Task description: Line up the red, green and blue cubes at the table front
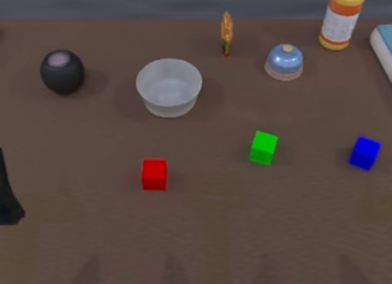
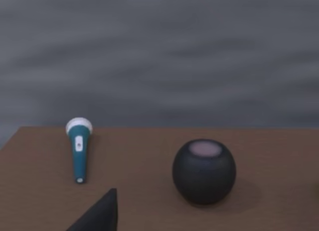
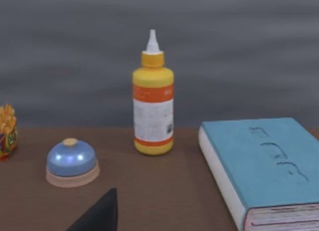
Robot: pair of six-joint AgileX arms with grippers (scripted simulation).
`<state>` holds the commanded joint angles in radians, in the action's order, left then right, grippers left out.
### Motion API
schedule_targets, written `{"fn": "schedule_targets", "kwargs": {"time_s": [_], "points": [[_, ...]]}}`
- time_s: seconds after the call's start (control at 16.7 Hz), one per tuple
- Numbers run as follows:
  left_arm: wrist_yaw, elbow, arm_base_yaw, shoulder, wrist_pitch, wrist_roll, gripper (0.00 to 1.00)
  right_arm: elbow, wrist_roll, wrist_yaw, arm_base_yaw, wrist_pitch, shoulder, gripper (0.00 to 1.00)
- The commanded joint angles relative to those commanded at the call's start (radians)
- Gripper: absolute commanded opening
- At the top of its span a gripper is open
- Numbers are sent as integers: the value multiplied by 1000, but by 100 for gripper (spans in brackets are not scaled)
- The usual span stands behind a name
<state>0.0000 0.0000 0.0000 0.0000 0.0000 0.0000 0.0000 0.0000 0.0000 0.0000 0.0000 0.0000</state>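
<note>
Three small cubes lie apart on the brown table (image 1: 202, 235). In the top view the red cube (image 1: 154, 174) is left of centre, the green cube (image 1: 263, 147) right of centre, and the blue cube (image 1: 364, 152) near the right edge. No cube shows in either wrist view. My left gripper (image 1: 7, 198) is parked at the table's left edge, far from the red cube, and only a dark tip of it (image 2: 102, 216) shows in the left wrist view. My right gripper (image 3: 102, 213) is outside the top view and holds nothing that I can see.
At the back stand a white bowl (image 1: 168, 87), a black ball (image 1: 62, 71), a small orange figure (image 1: 226, 34), a blue bell (image 1: 284, 61), a yellow bottle (image 1: 342, 18) and a teal book (image 1: 383, 48). A teal microphone (image 2: 79, 149) lies to the left of the ball (image 2: 204, 171).
</note>
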Motion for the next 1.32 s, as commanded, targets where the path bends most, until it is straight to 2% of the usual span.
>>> {"fn": "schedule_targets", "kwargs": {"time_s": [0.24, 0.54, 1.32], "points": [[1, 30, -11, 31, -18, -10, 100, 0, 0, 0, 0, 0, 0, 100], [3, 263, -88, 292, -168, -83, 100, 0, 0, 0, 0, 0, 0, 100], [-1, 1205, -402, 1624, -856, -374, 100, 0, 0, 0, 0, 0, 0, 100]]}}
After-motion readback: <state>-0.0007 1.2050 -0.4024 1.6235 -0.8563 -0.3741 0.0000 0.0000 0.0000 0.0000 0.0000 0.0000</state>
